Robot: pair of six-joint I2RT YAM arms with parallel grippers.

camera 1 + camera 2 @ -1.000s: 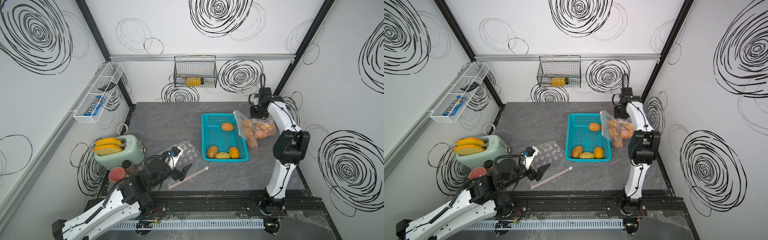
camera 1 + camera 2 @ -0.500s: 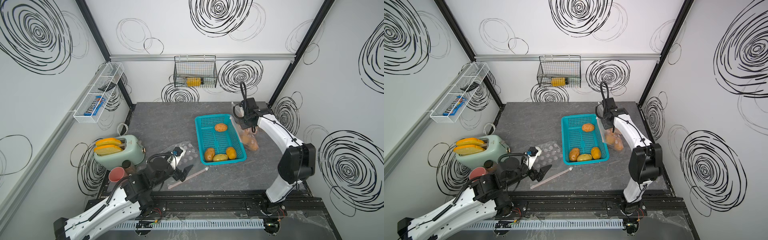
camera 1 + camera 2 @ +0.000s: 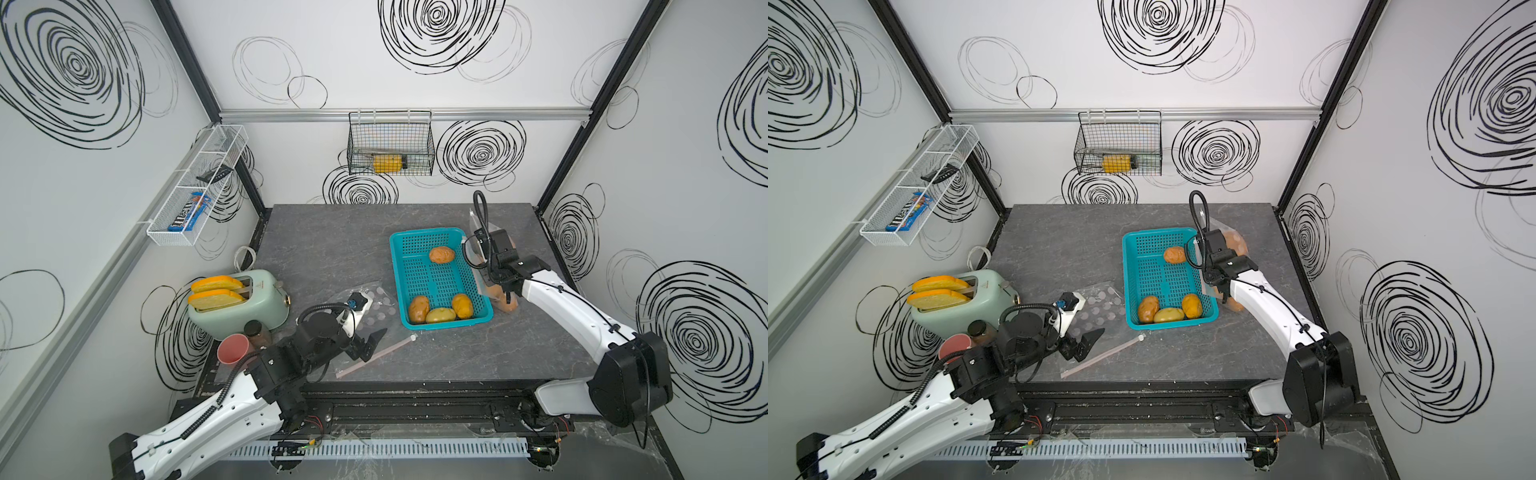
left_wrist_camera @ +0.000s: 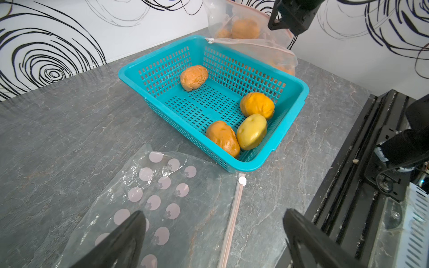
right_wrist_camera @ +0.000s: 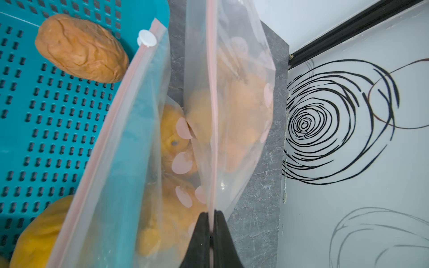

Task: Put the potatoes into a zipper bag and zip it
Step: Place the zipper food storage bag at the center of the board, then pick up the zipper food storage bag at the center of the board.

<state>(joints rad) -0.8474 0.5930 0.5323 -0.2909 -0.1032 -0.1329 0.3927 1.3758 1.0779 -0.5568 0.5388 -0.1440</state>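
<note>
Several orange-brown potatoes lie in the teal basket (image 3: 424, 233): one (image 3: 441, 254) at the far end, two (image 3: 419, 309) (image 3: 462, 305) and a paler yellow-green one (image 3: 440, 316) at the near end. Two clear zipper bags (image 4: 253, 46) holding more potatoes (image 5: 241, 116) stand at the basket's right side. My right gripper (image 5: 211, 213) is shut on the outer bag's pink zip edge. My left gripper (image 4: 214, 214) is open, low over a third, empty spotted zipper bag (image 4: 199, 204) lying flat at the front left.
A mint toaster (image 3: 237, 305) with two toast slices, a pink cup (image 3: 232, 349) and a brown jar (image 3: 257, 332) crowd the front left corner. A wire basket (image 3: 390, 145) hangs on the back wall and a white wire shelf (image 3: 195, 187) on the left wall.
My right arm has swung from the back right corner toward the front, bringing the outer bag toward the basket, which slid a little left. The left arm has barely moved.
</note>
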